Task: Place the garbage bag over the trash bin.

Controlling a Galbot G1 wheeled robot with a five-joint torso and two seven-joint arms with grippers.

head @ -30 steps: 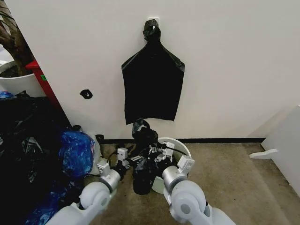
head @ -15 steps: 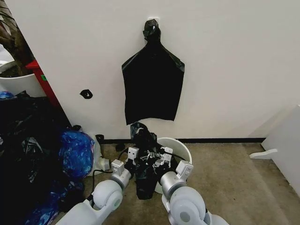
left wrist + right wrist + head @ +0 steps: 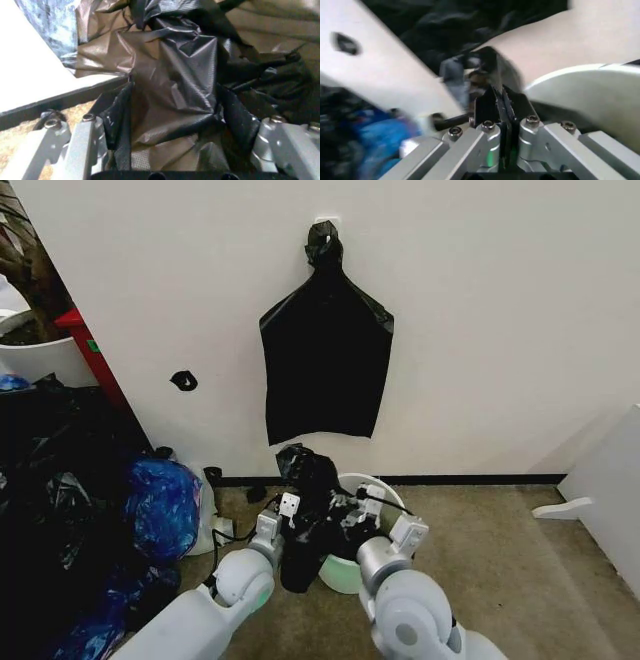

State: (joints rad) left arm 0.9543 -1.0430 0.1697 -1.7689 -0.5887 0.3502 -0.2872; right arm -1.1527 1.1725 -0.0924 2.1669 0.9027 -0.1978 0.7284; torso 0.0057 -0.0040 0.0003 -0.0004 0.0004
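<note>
The garbage bag [image 3: 306, 480] is a bunched, glossy black heap hanging at the left rim of the trash bin [image 3: 385, 483], a round white bucket on the carpet by the wall. My left gripper [image 3: 289, 506] is at the bag's left side; in the left wrist view its fingers [image 3: 86, 129] stand wide apart with wrinkled garbage bag [image 3: 175, 86] filling the space between them. My right gripper [image 3: 366, 506] is over the bin's opening. In the right wrist view this gripper [image 3: 499, 102] is shut on a thin black edge of the bag, next to the bin's white rim [image 3: 580, 77].
A flat black bag [image 3: 325, 360] hangs from a hook on the wall above the bin. A shiny blue bag [image 3: 162, 505] and a dark pile [image 3: 50, 480] crowd the left. A white panel [image 3: 605, 480] stands at the right, with open carpet before it.
Both grippers have shifted to the right with the bag, the left one closing in on the bin. The bag's bunch has sunk slightly against the bin's left rim.
</note>
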